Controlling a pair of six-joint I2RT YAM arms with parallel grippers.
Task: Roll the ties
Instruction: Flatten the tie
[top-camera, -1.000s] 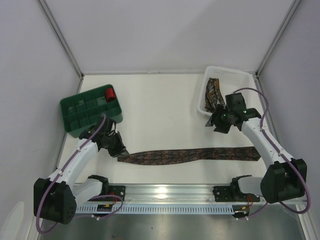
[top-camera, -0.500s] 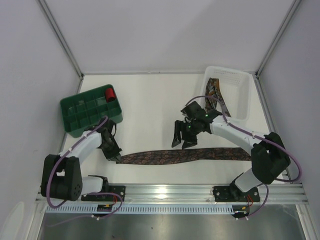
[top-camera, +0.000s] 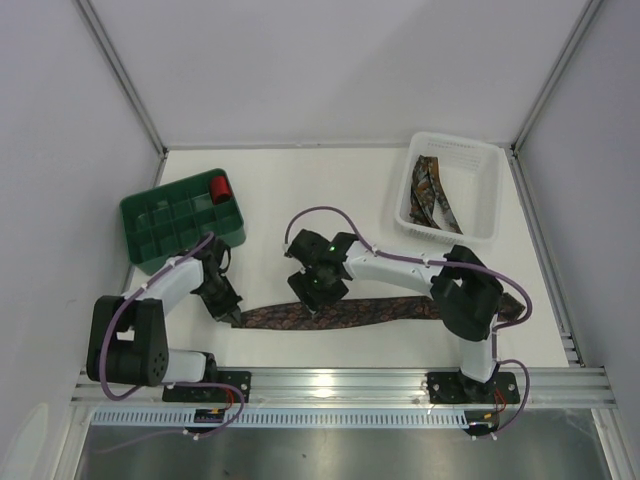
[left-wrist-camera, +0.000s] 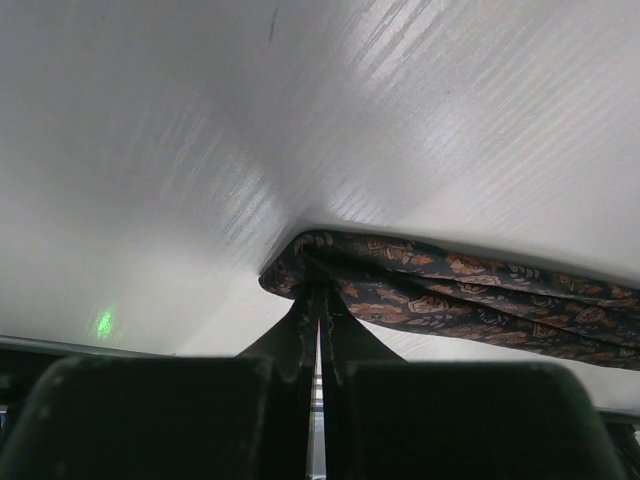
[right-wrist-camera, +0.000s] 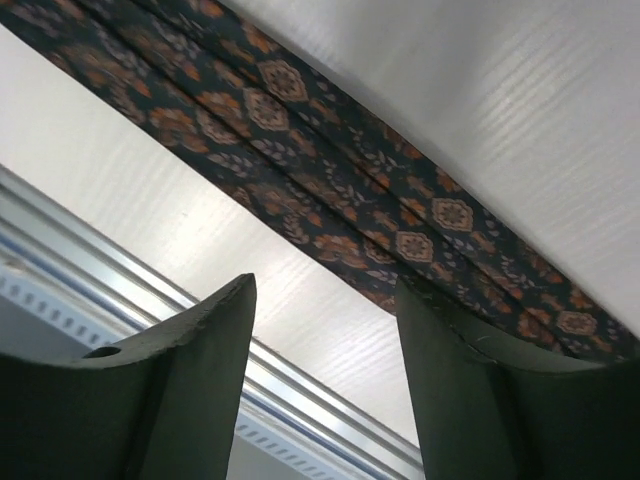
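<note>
A long patterned necktie (top-camera: 380, 310) lies stretched flat on the white table. It starts a little nearer the arm bases than the green compartment tray (top-camera: 150, 235), off that tray's near right corner, and runs away from the tray toward the right. Its far right stretch passes under the right arm and is hidden there.

The left gripper (top-camera: 232, 315) sits at the tie's left end, just below the tray's near right corner. In the left wrist view its gripper (left-wrist-camera: 318, 290) has the two fingers pressed together with only a hairline between them. The folded end of the necktie (left-wrist-camera: 450, 290) is pinched at their tips, resting on the table and running off to the right.

The right gripper (top-camera: 312, 298) is over the same tie, further right of the tray than the left one, pointing down at the fabric. In the right wrist view the gripper (right-wrist-camera: 325, 290) has its fingers spread well apart, holding nothing. The necktie (right-wrist-camera: 300, 130) crosses the view diagonally beyond the tips. Whether a fingertip touches the cloth cannot be told.

A small red roll (top-camera: 220, 187) stands in the tray's far right compartment. Well to the right of the tray, across the table, a white basket (top-camera: 490, 190) holds spare ties (top-camera: 430, 195) of the same pattern, lying loosely along its left side.
</note>
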